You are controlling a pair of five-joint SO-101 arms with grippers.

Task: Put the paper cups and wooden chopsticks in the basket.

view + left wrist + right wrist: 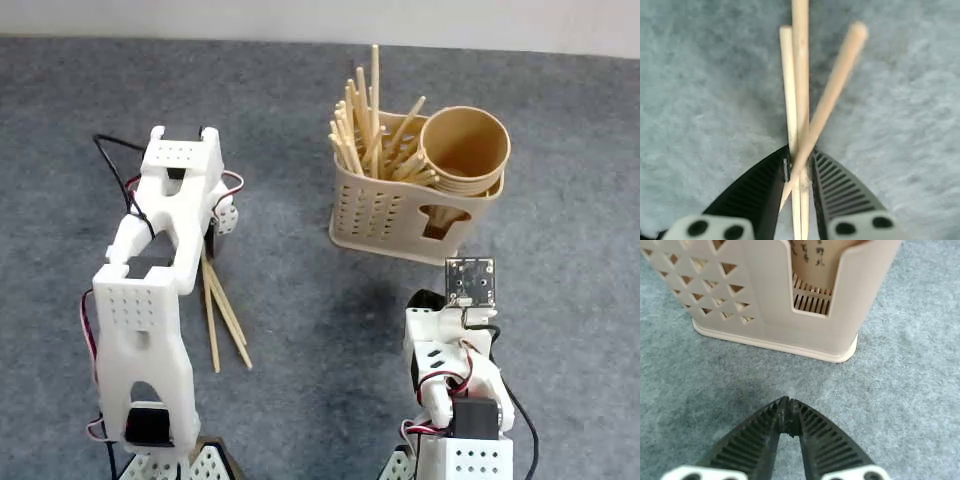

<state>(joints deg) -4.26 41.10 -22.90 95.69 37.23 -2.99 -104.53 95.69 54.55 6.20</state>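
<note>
The left tool (799,157) is narrowed onto three loose wooden chopsticks (800,75), pinching them near one end. Two lie almost parallel and the third crosses them at a slant. In the high view this bundle (222,310) fans out from under the left arm, its long axis running roughly from 12 to between 5 and 6 o'clock. The free ends look to rest on the grey table (300,400).

From that grip the basket (385,215) lies at about 2 to 3 o'clock, well apart. The coming move is probably a brief opening of the left tool, then a fresh grip on the sticks.

The right tool (788,415) is pressed together on nothing, with the basket near at its 12 o'clock. It is the nearer arm, but it is empty.

The basket is beige with perforated walls. Many pale chopsticks (365,120) stand in its 9 o'clock half and stacked tan paper cups (465,145) in its 3 o'clock half.
</note>
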